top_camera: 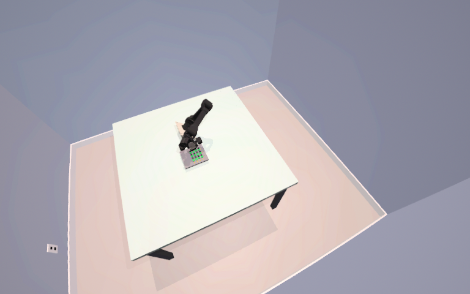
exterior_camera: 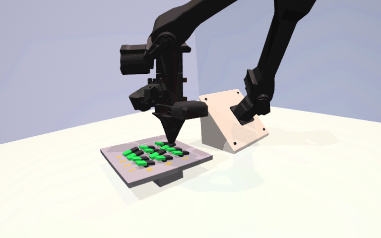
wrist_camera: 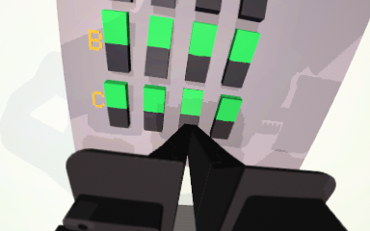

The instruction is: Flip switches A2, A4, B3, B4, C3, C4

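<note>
The switch panel (top_camera: 187,164) (exterior_camera: 112,149) (wrist_camera: 283,63) carries rows of green-and-black rocker switches. My gripper (exterior_camera: 171,143) (wrist_camera: 189,130) is shut and empty, pointing down. Its tips are at the black near end of C3 (wrist_camera: 192,100); I cannot tell whether they touch it. C4 (wrist_camera: 228,109) is just right of the tips in the wrist view, and C2 (wrist_camera: 154,99) is to the left. B3 (wrist_camera: 202,39) and B4 (wrist_camera: 245,45) are beyond. Row A is mostly cut off in the wrist view. In the exterior view, the black end of B2 (exterior_camera: 160,152) looks raised.
The arm's sloped base block (exterior_camera: 216,117) stands behind the panel in the exterior view. The panel sits raised on a dark support (exterior_camera: 170,178) above the white table (top_camera: 208,204) (exterior_camera: 245,206). Neighbouring switches stand close around the fingertips.
</note>
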You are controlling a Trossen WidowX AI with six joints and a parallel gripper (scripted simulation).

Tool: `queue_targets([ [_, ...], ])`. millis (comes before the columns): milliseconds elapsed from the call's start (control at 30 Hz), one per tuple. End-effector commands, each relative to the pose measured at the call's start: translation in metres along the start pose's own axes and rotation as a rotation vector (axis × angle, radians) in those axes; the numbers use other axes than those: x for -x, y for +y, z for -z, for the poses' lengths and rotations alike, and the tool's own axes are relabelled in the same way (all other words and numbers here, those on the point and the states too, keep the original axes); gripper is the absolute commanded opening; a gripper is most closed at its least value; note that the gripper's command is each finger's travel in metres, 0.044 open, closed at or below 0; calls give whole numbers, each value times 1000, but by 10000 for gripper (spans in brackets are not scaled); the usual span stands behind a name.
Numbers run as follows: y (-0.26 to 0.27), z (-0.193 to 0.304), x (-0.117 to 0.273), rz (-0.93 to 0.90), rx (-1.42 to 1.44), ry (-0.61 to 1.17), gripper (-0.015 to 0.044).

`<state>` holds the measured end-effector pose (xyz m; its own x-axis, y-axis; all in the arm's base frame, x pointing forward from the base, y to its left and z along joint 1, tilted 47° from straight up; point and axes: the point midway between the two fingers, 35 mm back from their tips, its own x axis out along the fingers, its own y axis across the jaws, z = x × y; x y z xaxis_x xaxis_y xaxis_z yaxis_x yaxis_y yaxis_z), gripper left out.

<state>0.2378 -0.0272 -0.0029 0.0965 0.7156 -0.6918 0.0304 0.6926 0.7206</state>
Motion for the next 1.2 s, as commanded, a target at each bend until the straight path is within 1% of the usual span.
queue_targets([
  [0, 1, 0, -1, -5, -3, -4, 0],
  [733, 1, 0, -4, -5, -3, -4, 0],
  [800, -1, -1, 5, 1, 0, 2, 0],
  [900, -1, -4, 42, 1, -3, 16, 0],
  [967, 0, -3, 59, -2, -4, 22, 0],
  [1167, -6, -7, 61, -3, -4, 23, 0],
])
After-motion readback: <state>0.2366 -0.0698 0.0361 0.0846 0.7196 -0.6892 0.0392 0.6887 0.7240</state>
